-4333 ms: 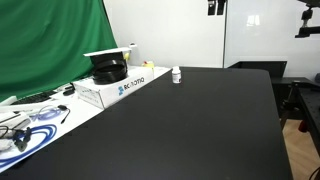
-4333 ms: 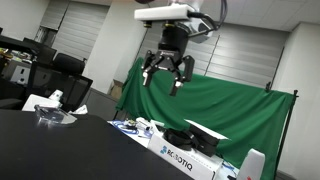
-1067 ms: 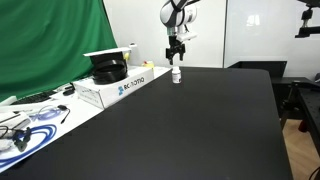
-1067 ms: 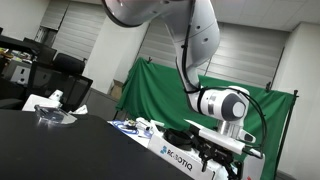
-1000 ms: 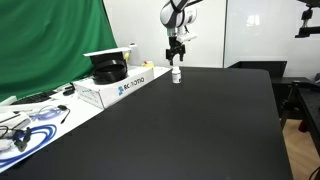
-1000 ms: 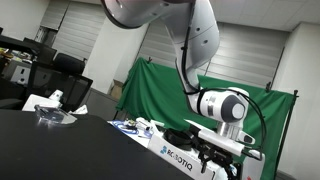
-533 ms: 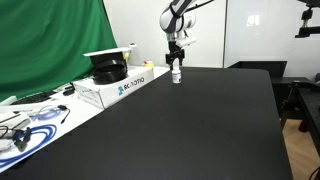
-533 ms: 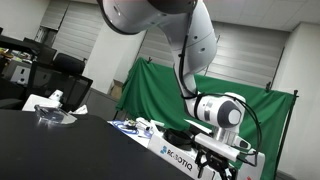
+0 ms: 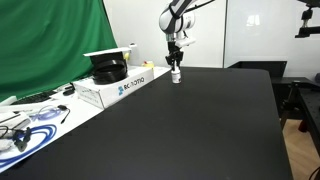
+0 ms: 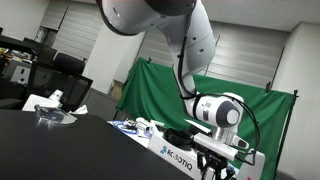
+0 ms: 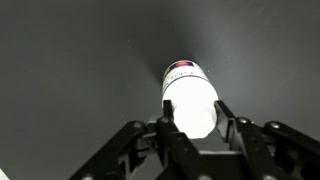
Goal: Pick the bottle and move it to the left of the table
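At the left edge of an exterior view, a green backdrop (image 9: 45,45) hangs above a white side surface (image 9: 40,125) strewn with cables. Just to their right, a white box (image 9: 118,88) with blue lettering sits beside the black table (image 9: 200,130). Further right, near the table's far edge in the upper middle of the frame, the bottle (image 9: 176,76) stands upright on the black top. The gripper (image 9: 175,64) hangs directly over it from the arm (image 9: 172,18).

In the wrist view the bottle fills the centre right of the frame. The gripper (image 11: 195,116) straddles it, with the fingers (image 11: 152,140) close against either side of its body. They squeeze it.

In an exterior view the gripper (image 10: 215,170) sits low at the lower right, past the white box (image 10: 185,155), and the bottle is hidden there.
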Tool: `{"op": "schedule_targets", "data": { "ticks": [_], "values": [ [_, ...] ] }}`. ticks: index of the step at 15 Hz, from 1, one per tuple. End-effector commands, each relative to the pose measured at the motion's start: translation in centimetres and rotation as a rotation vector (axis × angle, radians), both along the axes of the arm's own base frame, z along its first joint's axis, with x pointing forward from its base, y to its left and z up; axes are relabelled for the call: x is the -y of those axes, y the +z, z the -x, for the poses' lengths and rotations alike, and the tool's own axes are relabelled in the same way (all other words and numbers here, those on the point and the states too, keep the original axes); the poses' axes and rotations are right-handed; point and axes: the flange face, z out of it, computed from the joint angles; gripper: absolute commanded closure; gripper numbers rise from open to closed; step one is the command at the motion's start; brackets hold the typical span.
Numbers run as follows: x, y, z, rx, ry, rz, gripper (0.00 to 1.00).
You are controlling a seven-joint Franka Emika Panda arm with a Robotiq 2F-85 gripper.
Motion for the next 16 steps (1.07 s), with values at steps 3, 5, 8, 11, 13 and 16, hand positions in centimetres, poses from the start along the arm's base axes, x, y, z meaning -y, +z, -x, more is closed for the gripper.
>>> {"op": "schedule_targets", "data": {
  "ticks": [3,5,8,11,13,16],
  "values": [
    [-1.6,5.4,0.8,-0.017,-0.032,-0.021,0.81],
    [-2.7,8.3,1.5,-0.008,-0.015,-0.023,0.81],
    [-4.8,12.2,3.3,0.006,0.016,-0.022,0.81],
    [-7.1,14.5,5.2,0.014,0.054,-0.026,0.81],
    [-8.8,15.0,7.0,-0.003,0.083,-0.045,0.81],
    [-11.1,14.4,10.2,-0.043,0.124,-0.072,0.81]
  ]
}}
